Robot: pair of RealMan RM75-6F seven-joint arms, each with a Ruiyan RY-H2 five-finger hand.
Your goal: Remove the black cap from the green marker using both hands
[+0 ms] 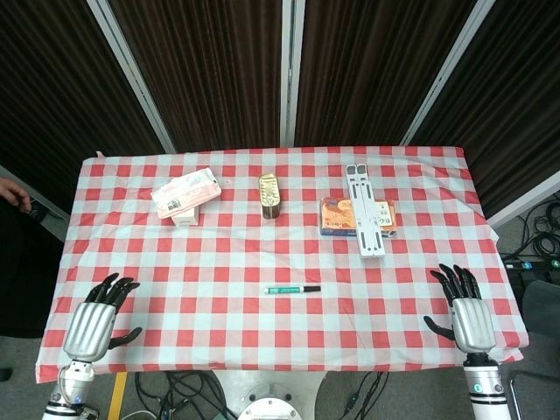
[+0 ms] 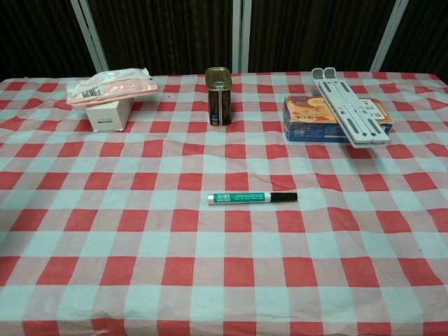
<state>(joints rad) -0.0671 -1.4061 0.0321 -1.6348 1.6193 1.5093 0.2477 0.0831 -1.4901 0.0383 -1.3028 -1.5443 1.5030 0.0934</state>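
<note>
A table covered by a red-and-white checked cloth (image 1: 219, 254) is set in front of dark pleated curtains (image 1: 210, 70) divided by pale frame bars.

At the near left corner of the table the left hand (image 1: 98, 317) is seen in the head view, palm down, with its fingers spread apart and nothing held between them. Far beyond this hand, toward the back of the table, a pink packet (image 1: 185, 189) is laid on top of a small white box (image 2: 110, 113).

Between the two hands, and well apart from both, the green marker (image 1: 287, 289) is laid flat on the cloth, crosswise to the robot. Its black cap (image 1: 311, 288) is still fitted on the end that is turned toward the right hand, while the white end is turned toward the left hand. Beyond the marker, a tall tin (image 1: 269, 195) with a gold top is stood upright.

Farther back from the right hand, an orange-and-blue box (image 1: 337, 217) is seen lying flat, and a white folding stand (image 1: 365, 208) is rested across its top, overhanging the near edge of the box.

At the near right corner the right hand (image 1: 464, 308) is held over the cloth, fingers splayed and empty. Neither hand is shown in the chest view.
</note>
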